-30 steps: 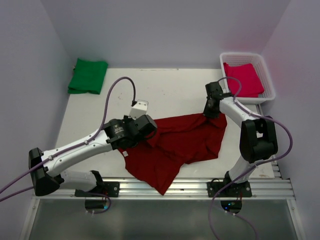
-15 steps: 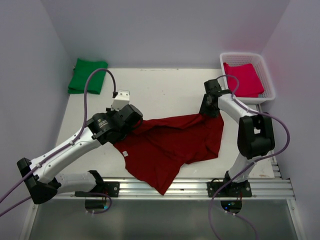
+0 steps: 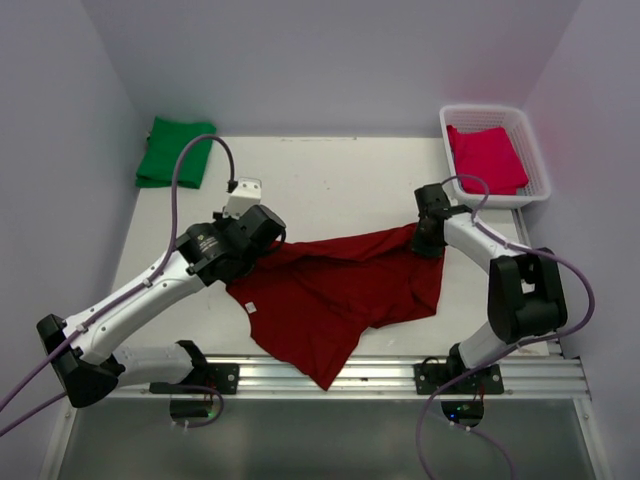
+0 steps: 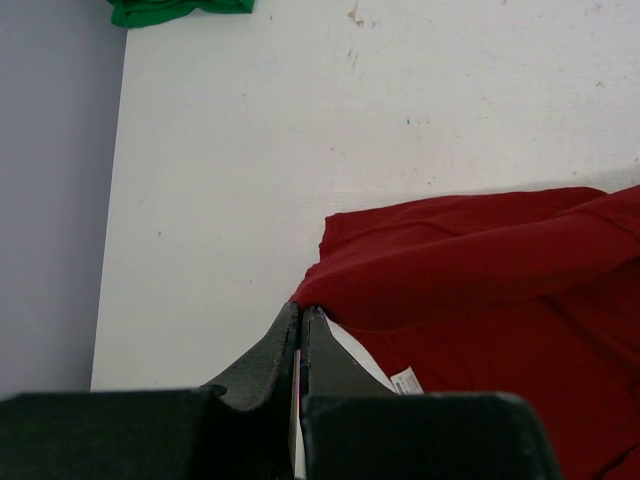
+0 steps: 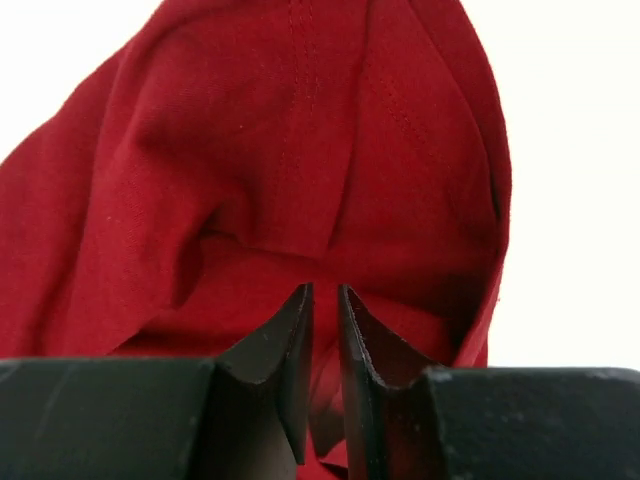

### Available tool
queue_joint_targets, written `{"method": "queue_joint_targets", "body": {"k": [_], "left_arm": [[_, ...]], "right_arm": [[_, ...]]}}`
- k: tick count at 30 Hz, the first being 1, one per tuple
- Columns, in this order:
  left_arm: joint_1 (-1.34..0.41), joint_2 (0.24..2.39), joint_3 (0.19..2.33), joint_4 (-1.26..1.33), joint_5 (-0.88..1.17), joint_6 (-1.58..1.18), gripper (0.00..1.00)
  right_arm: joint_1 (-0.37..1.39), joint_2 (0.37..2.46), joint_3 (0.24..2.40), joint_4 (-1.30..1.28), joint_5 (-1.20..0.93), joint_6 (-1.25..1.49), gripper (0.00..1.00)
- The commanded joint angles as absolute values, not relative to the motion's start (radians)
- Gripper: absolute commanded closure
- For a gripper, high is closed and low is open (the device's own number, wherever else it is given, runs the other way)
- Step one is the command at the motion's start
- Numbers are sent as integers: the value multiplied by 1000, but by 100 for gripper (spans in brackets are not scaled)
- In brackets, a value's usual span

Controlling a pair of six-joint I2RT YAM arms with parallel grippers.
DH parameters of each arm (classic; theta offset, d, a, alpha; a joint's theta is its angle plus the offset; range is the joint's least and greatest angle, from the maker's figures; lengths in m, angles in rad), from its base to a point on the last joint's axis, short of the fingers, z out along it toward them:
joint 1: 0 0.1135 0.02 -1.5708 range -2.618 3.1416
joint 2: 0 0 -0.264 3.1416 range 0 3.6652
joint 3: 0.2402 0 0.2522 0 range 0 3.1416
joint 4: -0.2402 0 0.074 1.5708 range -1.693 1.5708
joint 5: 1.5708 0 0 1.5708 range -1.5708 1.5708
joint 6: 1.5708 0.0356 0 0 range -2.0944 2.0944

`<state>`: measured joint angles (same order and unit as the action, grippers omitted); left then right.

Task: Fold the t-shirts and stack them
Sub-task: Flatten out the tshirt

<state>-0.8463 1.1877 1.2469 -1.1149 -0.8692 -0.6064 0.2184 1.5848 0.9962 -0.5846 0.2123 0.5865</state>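
A dark red t-shirt (image 3: 340, 290) lies crumpled and partly spread in the middle of the white table. My left gripper (image 3: 274, 247) is shut on its upper left edge; in the left wrist view the jaws (image 4: 302, 312) pinch the cloth (image 4: 480, 270) at its corner. My right gripper (image 3: 426, 240) is nearly shut over the shirt's upper right corner; in the right wrist view the fingers (image 5: 324, 296) stand almost together with a small empty gap between them. A folded green t-shirt (image 3: 177, 151) lies at the back left and shows in the left wrist view (image 4: 180, 10).
A white basket (image 3: 480, 108) at the back right holds a folded pink-red t-shirt (image 3: 487, 158). A metal rail (image 3: 380, 372) runs along the table's near edge. Purple walls close in the left, back and right sides.
My left gripper has pulled the shirt's left edge leftward and back, stretching the top edge. My right gripper has shifted slightly nearer.
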Motion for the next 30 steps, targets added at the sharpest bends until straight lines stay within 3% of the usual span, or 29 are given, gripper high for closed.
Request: {"method": "queue_joint_targets", "body": {"k": [1,9,12,16,22,30], "left_arm": [[-839,1184,1264,-1080,-885,-581,100],[-838,1175,1253,-1078,-865,-591,100],[-838,1173,1249,-1080,-861,-594,100],[-838,1172,1246,-1078,-853,-595,100],[-838,1170,1241,-1071,-833,-594,100],[-838,1160,1227,-1058,-825,-586,100]], "right_arm": [[219,1608,989,-515,193,598,81],[219,1718,1086,-509,201,575,66],[219,1739,1109,-509,204,569,65],[218,1755,1120,-505,210,563,69],[219,1743,1120,-492,209,557,100],[218,1684,1112,-515,190,548,100]]}}
